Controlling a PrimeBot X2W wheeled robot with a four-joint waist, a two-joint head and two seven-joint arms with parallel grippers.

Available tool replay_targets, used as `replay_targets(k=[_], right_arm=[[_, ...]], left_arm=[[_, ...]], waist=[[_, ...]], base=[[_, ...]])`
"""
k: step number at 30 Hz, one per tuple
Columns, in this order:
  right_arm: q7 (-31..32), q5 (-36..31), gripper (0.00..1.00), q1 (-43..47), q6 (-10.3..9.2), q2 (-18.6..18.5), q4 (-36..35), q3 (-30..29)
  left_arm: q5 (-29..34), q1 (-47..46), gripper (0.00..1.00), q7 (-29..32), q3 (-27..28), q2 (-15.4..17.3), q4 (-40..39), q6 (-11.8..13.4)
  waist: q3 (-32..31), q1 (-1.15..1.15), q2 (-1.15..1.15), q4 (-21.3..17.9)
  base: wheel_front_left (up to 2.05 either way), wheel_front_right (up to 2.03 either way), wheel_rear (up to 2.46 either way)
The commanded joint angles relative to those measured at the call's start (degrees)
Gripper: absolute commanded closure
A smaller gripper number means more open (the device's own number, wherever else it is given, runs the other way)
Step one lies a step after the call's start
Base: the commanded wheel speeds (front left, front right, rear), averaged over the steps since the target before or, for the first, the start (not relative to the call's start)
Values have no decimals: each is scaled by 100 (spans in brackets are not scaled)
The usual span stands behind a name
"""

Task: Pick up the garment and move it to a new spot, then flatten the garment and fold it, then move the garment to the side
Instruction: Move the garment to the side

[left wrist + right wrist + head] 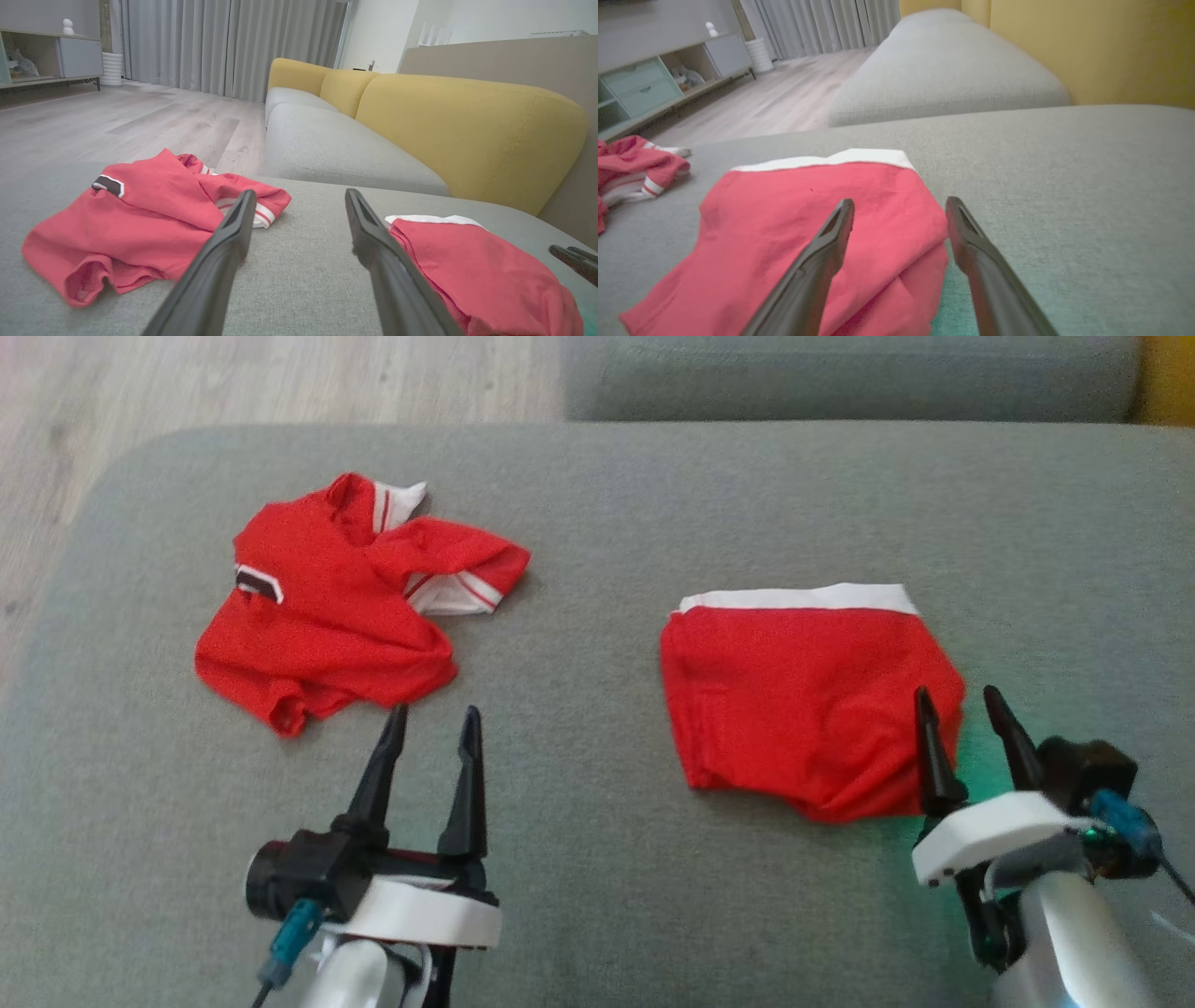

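I judge the pick-up is in hand: the crumpled red fabric shirt [336, 607] lies left on the grey sofa cushion [597, 915], just beyond my left gripper [434, 714], fingers apart. My right gripper [957, 695], fingers also apart, is at the right edge of the folded red shorts [803, 709] (seemingly finished). Next: pinch the shorts' right edge with my right gripper.

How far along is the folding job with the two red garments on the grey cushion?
Looks done: the white-banded garment lies flat and folded by the right hand. In hand: nothing; the left hand and the right hand are both open and empty. Left: the crumpled red shirt is not yet flattened, folded or moved aside.
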Motion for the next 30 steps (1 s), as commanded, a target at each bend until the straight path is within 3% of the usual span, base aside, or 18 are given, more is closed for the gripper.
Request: replay_targets(k=[1,9,17,18,19,20,30], right_arm=[[39,-81,0,-296,-4,-24,5,43],[363,-226,0,-1042,-4,-24,1164,-497],[483,-157,0,-1344,-4,-24,2014,-338],[482,-120,25,-1357,-4,-24,2089,-281],[468,-98,76,-1371,-4,-24,2152,-222],[436,-91,100,-1384,-4,-24,2197,-149],[-20,-615,100,-1498,-4,-231,2157,500]], left_arm=[[-34,-221,0,-55,112,3,-148,8],[-155,-396,0,-55,-47,3,-85,34],[-200,-522,0,-55,-89,3,-43,64],[-201,-525,0,-55,-85,3,-39,68],[-199,-525,0,-55,-80,3,-33,70],[-195,-522,0,-55,-75,3,-27,70],[-134,-363,0,-55,35,3,57,35]], waist=[[168,-1,0,158],[440,-1,0,401],[475,-1,0,472],[456,-1,0,463],[432,-1,0,452],[407,-1,0,439],[3,-1,0,194]], base=[[0,0,0],[0,0,0],[0,0,0],[0,0,0],[0,0,0],[0,0,0],[0,0,0]])
